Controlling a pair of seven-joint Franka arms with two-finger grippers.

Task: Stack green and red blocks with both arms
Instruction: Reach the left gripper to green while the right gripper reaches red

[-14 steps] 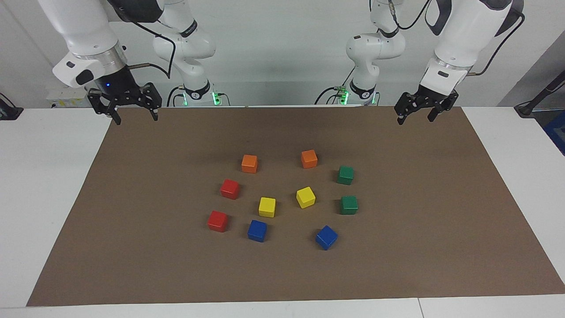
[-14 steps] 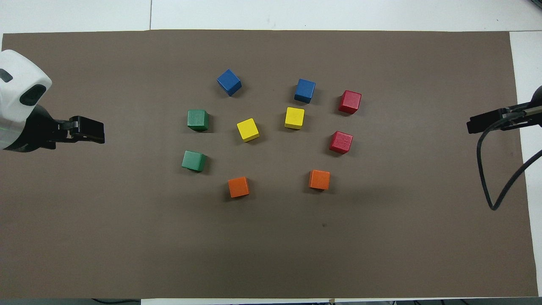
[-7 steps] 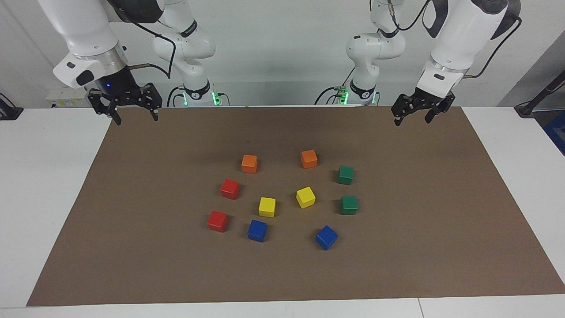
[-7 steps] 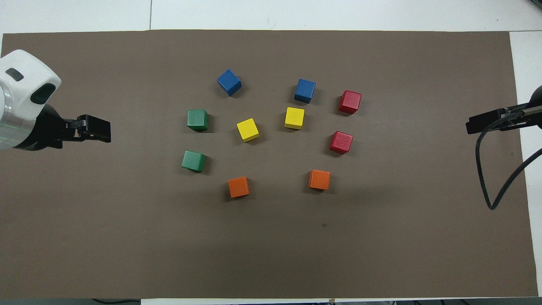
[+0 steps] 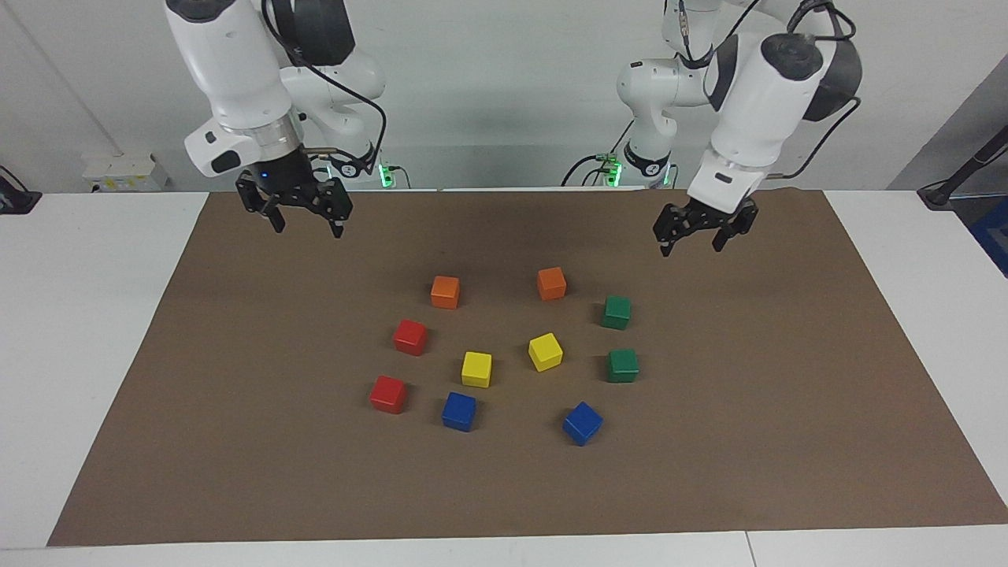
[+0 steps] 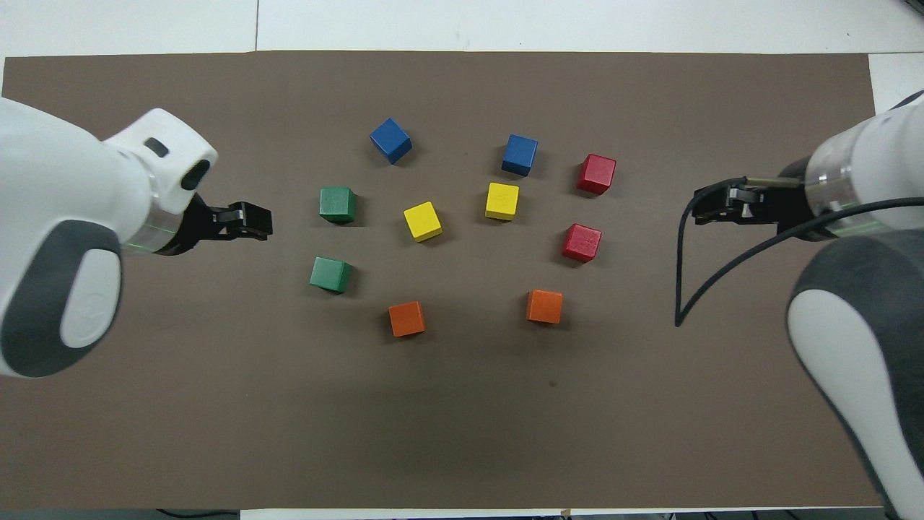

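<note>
Two green blocks (image 5: 616, 312) (image 5: 622, 365) lie apart on the brown mat toward the left arm's end; they also show in the overhead view (image 6: 330, 274) (image 6: 337, 204). Two red blocks (image 5: 410, 336) (image 5: 388, 394) lie apart toward the right arm's end, also in the overhead view (image 6: 582, 242) (image 6: 597, 173). My left gripper (image 5: 691, 248) (image 6: 249, 220) is open and empty, raised over bare mat beside the green blocks. My right gripper (image 5: 307, 228) (image 6: 711, 206) is open and empty, raised over bare mat at the right arm's end, well clear of the red blocks.
Two orange cubes (image 5: 445, 291) (image 5: 551, 283) lie nearest the robots. Two yellow cubes (image 5: 476, 368) (image 5: 545, 351) sit in the middle of the group. Two blue cubes (image 5: 458, 411) (image 5: 582, 423) lie farthest. The brown mat (image 5: 787, 441) covers the white table.
Both arms have swung in from the mat's ends toward the group of cubes, and both grippers have come lower. No cube has moved.
</note>
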